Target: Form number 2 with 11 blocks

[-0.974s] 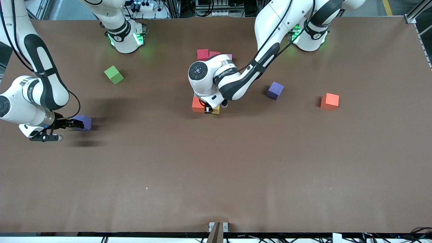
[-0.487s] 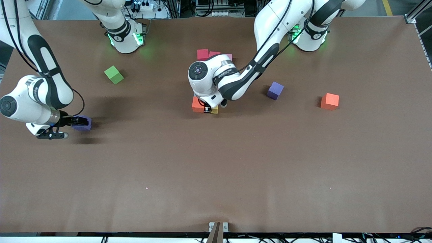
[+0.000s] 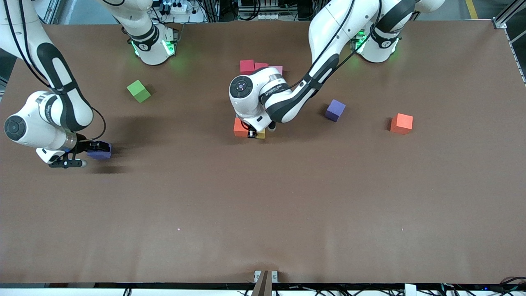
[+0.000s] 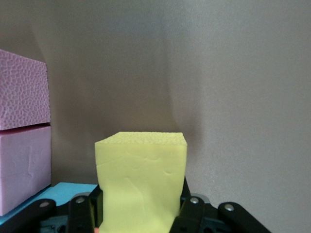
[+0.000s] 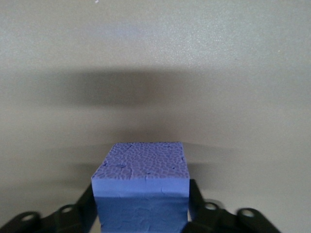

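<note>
- You see the brown table (image 3: 287,197) carrying everything; both arms reach down over it.
- The left arm comes from its base at the top and bends down to the middle of the table. Its left gripper (image 4: 141,213) is closed on a yellow block (image 4: 141,179), low at the partly built number 2 (image 3: 257,98).
- Of that figure you can see only some blocks: a red one (image 3: 246,65) and two pink ones (image 3: 261,65) in the row farthest from the front camera, and an orange one (image 3: 239,127) touching the yellow block (image 3: 261,134) in the nearest row. The arm hides the rest.
- In the left wrist view two pink blocks (image 4: 22,131) stand beside the yellow one, with a light blue block (image 4: 63,191) next to it.
- The right gripper (image 5: 141,213) is at the right arm's end of the table, with its fingers against both sides of a blue-purple block (image 5: 141,189).
- Loose cubes: a purple block (image 3: 335,110) and an orange block (image 3: 401,123) toward the left arm's end, and a lime-green cube (image 3: 138,91) near the right arm's base.
</note>
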